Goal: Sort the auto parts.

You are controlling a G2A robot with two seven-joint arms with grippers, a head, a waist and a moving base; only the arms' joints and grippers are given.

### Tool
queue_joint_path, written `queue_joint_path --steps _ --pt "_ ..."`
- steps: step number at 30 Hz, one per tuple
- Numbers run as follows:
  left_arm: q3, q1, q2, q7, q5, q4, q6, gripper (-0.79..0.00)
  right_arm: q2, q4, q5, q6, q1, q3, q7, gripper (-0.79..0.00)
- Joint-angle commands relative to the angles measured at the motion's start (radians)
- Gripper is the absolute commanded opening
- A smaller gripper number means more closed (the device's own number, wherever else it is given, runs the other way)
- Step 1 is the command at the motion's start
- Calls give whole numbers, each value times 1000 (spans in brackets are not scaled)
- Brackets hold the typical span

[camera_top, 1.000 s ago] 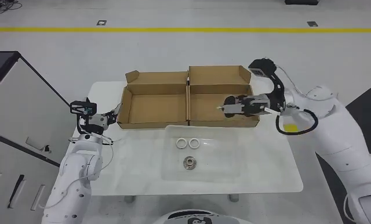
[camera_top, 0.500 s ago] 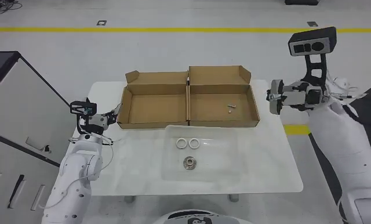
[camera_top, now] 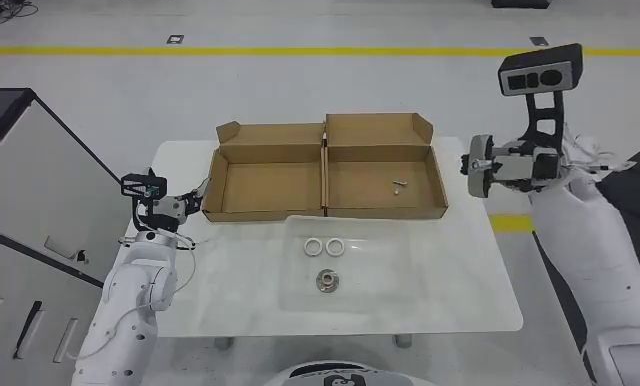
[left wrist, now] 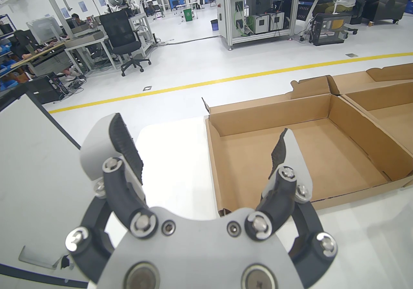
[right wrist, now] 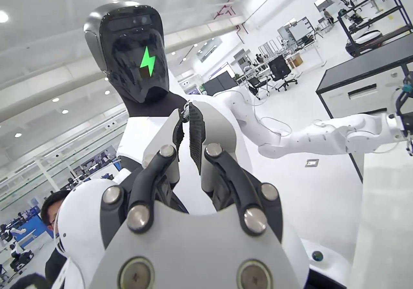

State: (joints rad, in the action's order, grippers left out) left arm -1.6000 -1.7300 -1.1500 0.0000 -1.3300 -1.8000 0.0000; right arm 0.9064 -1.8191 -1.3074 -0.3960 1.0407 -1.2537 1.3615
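Right arm has pulled out of the right cardboard box [camera_top: 380, 132] since a second ago and now sits off the table's [camera_top: 460, 286] right edge. I see the right gripper [right wrist: 186, 113] pinched nearly closed, a tiny coil spring [right wrist: 185, 116] at its tips. Small grey metal bits [camera_top: 398, 183] lie in that box. Two white rings [camera_top: 324, 247] and a grey flanged round part [camera_top: 325, 280] sit in the clear tray [camera_top: 385, 281]. Left gripper [left wrist: 200, 129] is spread wide, holding nothing, beside the left cardboard box [left wrist: 348, 116].
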Motion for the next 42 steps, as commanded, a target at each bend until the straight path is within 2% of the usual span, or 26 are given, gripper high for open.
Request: queue_joint_path --steps 1,16,23,28,35,38,42 --pt "0 0 0 0 0 0 0 0 8 -6 -40 7 -14 12 4 -785" --pt "0 0 0 0 0 0 0 0 116 -11 -405 49 -150 222 56 -785" --pt "0 0 0 0 0 0 0 0 141 29 -245 40 -193 235 9 -785" --pt "0 0 0 0 0 0 0 0 142 32 -52 55 -206 208 -55 -785" --pt "0 0 0 0 0 0 0 0 144 10 92 84 -192 178 -118 -785" --pt "0 0 0 0 0 0 0 0 150 -4 66 86 -178 175 -122 -785" --pt "0 0 0 0 0 0 0 0 167 -12 -78 76 -156 185 -85 -785"
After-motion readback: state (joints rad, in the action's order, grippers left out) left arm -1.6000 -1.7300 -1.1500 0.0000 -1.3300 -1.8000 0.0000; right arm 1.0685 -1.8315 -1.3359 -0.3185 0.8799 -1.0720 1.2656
